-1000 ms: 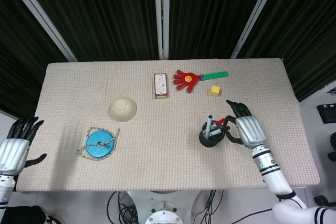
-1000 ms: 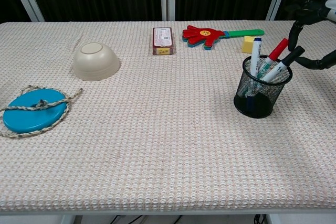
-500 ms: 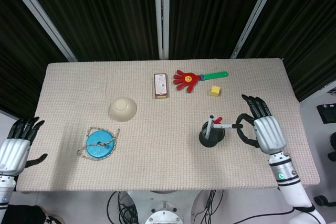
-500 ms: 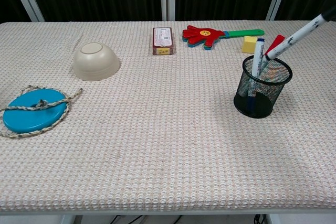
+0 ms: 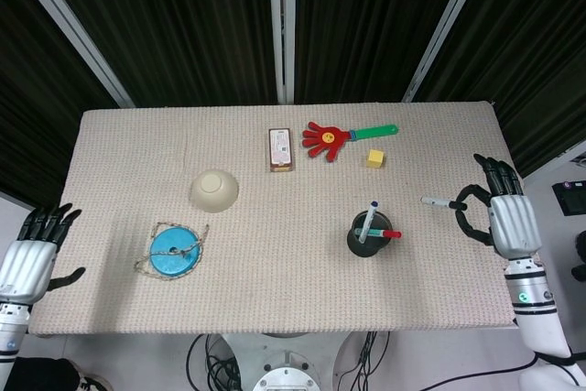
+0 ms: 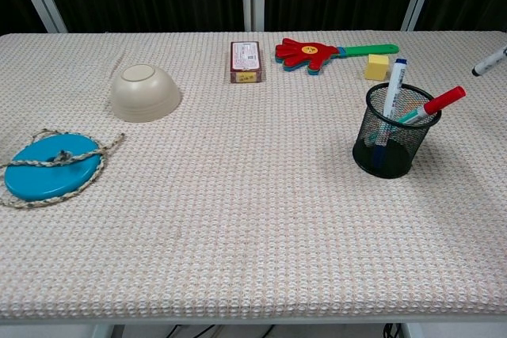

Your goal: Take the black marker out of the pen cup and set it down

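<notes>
The slim white-barrelled black marker is out of the black wire-mesh pen cup and is held by the right hand over the right part of the beige woven bench. Three fingers of this hand are stretched out, and the thumb and one finger pinch the marker at its right end. The long axis of the marker lies almost level, left to right, so the free end points left toward the cup while the hand stands to the right of it. In the chest view only the free end of the marker shows at the right edge (the hand itself is outside that picture).

The cup stands well apart to the left of the marker, and it keeps a blue-capped marker and a red-capped marker.

The marker seems to hang above the cloth, not touching it. I judge that the next move is only downward: lower the hand until the barrel lies flat on the bare bench below, then spread the fingers.

The left hand rests at the near left corner, well apart, with fingers apart and holding nothing.
</notes>
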Robot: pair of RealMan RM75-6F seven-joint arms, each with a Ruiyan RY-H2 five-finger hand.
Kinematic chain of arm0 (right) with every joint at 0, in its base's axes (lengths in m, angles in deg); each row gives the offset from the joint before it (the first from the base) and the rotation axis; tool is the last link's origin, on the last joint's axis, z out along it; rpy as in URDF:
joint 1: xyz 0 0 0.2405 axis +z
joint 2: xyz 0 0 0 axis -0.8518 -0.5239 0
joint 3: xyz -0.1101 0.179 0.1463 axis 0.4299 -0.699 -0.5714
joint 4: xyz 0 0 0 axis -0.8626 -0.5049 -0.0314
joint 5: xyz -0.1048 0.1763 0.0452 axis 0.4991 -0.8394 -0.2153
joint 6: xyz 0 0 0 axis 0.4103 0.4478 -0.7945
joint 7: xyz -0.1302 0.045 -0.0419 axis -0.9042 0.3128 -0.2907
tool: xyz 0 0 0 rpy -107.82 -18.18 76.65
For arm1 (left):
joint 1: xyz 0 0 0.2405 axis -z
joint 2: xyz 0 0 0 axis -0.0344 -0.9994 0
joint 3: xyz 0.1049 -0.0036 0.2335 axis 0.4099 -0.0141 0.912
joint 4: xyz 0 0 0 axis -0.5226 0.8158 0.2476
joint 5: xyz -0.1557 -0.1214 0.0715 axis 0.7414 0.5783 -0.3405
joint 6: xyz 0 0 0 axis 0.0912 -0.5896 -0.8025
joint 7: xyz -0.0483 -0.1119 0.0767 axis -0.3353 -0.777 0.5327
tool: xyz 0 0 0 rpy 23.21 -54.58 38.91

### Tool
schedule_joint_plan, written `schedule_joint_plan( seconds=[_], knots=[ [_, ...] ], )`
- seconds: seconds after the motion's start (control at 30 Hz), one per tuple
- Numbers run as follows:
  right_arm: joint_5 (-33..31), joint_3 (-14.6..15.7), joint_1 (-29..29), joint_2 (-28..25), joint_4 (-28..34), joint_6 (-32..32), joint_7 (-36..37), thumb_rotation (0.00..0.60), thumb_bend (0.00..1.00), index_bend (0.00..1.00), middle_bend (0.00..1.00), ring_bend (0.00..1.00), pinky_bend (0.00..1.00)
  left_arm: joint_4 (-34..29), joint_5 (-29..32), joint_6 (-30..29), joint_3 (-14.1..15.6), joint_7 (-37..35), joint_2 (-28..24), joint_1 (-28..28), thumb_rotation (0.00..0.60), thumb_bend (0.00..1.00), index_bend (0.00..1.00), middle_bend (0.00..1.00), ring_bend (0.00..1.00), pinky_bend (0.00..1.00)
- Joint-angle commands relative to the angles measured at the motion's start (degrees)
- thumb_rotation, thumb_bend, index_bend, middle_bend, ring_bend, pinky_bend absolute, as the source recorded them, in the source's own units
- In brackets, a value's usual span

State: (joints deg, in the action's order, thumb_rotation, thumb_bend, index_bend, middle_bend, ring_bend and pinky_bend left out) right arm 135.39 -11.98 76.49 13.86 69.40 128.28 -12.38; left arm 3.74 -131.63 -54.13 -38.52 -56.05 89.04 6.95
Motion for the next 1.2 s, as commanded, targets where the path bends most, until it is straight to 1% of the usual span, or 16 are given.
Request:
schedule_joint_plan(
  seconds=[0.03, 0.17, 0.27, 0.37, 0.43, 0.5, 0.53, 0.63, 0.67, 0.73, 0.77, 0.83, 0.97, 1.07, 1.2],
  knots=[
    [0.0, 0.6, 0.8, 3.7, -4.1, -1.4, -0.7, 0.6, 0.37, 0.69, 0.08, 0.0, 0.0, 0.1, 0.3, 0.3, -0.1, -0.2, 0.0, 0.1, 0.6, 0.13, 0.11, 0.04, 0.0, 0.0],
    [0.5, 1.9, 1.4, 7.3, -7.7, -2.7, -2.7, 0.6, 0.37, 0.69, 0.08, 0.0, 0.0, 0.8, 1.2, 1.1, 0.0, -0.8, 0.1, 0.0, 0.6, 0.13, 0.11, 0.04, 0.0, 0.0],
    [1.0, 2.7, 1.5, 8.9, -9.1, -3.5, -3.2, 0.6, 0.36, 0.69, 0.08, 0.0, 0.0, 1.2, 1.5, 1.1, 0.1, -1.3, 0.1, -0.2, 0.6, 0.13, 0.11, 0.04, 0.0, 0.0],
    [1.7, 3.5, 1.4, 9.8, -9.7, -3.8, -3.8, 0.6, 0.35, 0.69, 0.08, 0.0, 0.0, 1.4, 1.5, 0.8, 0.0, -1.6, 0.0, -0.4, 0.6, 0.13, 0.11, 0.04, 0.0, 0.0],
    [2.0, 4.0, 1.3, 9.9, -9.7, -4.1, -4.1, 0.6, 0.34, 0.66, 0.07, 0.0, 0.0, 1.4, 1.3, 0.6, 0.1, -1.7, 0.0, -0.4, 0.6, 0.13, 0.11, 0.04, 0.0, 0.0],
    [2.4, 4.7, 1.2, 9.5, -9.2, -4.7, -3.9, 0.6, 0.32, 0.58, 0.06, 0.0, 0.0, 1.5, 1.2, 0.7, 0.1, -1.7, 0.0, -0.4, 0.6, 0.13, 0.11, 0.04, 0.0, 0.0],
    [2.6, 5.1, 1.1, 9.2, -8.7, -5.1, -3.5, 0.6, 0.31, 0.5, 0.05, 0.0, 0.0, 1.5, 1.1, 0.7, 0.1, -1.7, 0.0, -0.3, 0.6, 0.13, 0.11, 0.04, 0.0, 0.0],
    [3.6, 7.1, 1.1, 6.2, -5.7, -8.1, -0.3, 0.6, 0.21, 0.23, 0.01, 0.0, 0.0, 1.4, 0.9, 0.6, 0.2, -1.5, 0.0, -0.3, 0.6, 0.13, 0.11, 0.04, 0.0, 0.0],
    [4.0, 7.7, 1.2, 4.9, -4.7, -9.1, 0.9, 0.6, 0.16, 0.1, 0.0, 0.0, 0.0, 1.3, 0.8, 0.6, 0.2, -1.4, 0.0, -0.3, 0.6, 0.13, 0.11, 0.04, 0.0, 0.0],
    [4.7, 8.9, 1.2, 2.3, -2.6, -10.6, 2.8, 0.6, 0.1, 0.01, 0.0, 0.0, 0.0, 1.2, 0.7, 0.4, 0.2, -1.4, -0.1, -0.3, 0.6, 0.13, 0.11, 0.04, 0.0, 0.0],
    [5.0, 9.3, 1.2, 1.3, -1.9, -10.9, 3.2, 0.6, 0.06, 0.0, 0.0, 0.0, 0.0, 1.2, 0.6, 0.3, 0.2, -1.4, -0.1, -0.3, 0.6, 0.13, 0.11, 0.04, 0.0, 0.0],
    [5.9, 9.8, 0.8, -0.3, -0.5, -10.4, 4.1, 0.6, 0.04, 0.0, 0.0, 0.0, 0.0, 1.1, 0.5, 0.2, 0.2, -1.2, 0.0, -0.3, 0.6, 0.13, 0.11, 0.04, 0.0, 0.0],
    [8.1, 10.2, -1.3, -2.3, 0.9, -6.2, 5.5, 0.6, 0.03, 0.0, 0.0, 0.0, 0.0, 0.7, 0.4, 0.0, 0.2, -0.8, 0.1, -0.3, 0.6, 0.13, 0.11, 0.04, 0.0, 0.0],
    [9.0, 9.7, -3.4, -3.3, 0.6, -1.6, 6.2, 0.6, 0.03, 0.0, 0.0, 0.0, 0.0, 0.3, 0.1, -0.1, 0.1, -0.3, 0.0, -0.2, 0.6, 0.13, 0.11, 0.04, 0.0, 0.0],
    [7.8, 8.2, -6.2, -3.7, -1.0, 3.9, 3.5, 0.6, 0.04, 0.0, 0.0, 0.0, 0.0, -0.7, -0.1, -0.5, -0.1, 0.4, -0.6, -0.1, 0.6, 0.13, 0.11, 0.04, 0.0, 0.0]
  ],
)
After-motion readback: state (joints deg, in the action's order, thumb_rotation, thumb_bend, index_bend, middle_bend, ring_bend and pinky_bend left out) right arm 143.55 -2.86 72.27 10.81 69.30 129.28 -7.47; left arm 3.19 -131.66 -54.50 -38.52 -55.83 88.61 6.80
